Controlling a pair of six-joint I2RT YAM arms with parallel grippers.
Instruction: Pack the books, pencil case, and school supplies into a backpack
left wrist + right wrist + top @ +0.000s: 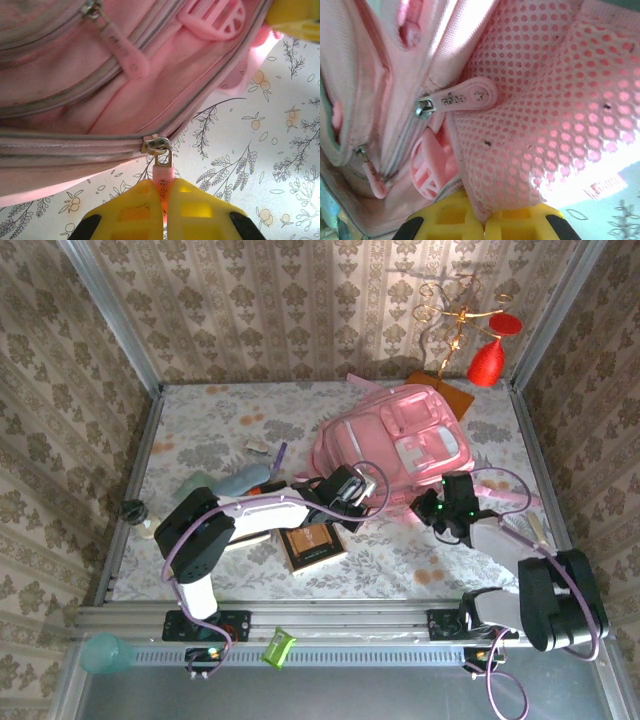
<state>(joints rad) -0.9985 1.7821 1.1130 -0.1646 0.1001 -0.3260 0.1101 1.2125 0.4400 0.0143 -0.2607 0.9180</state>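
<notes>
The left gripper [164, 210] is closed on a zip pull [163, 181] of the backpack [400, 445], which lies just beyond its fingertips, while the right gripper [482, 220] clamps the mesh edge [485, 207] between its fingers.

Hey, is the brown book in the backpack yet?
Out. The brown book lies on the table, near the backpack.
</notes>
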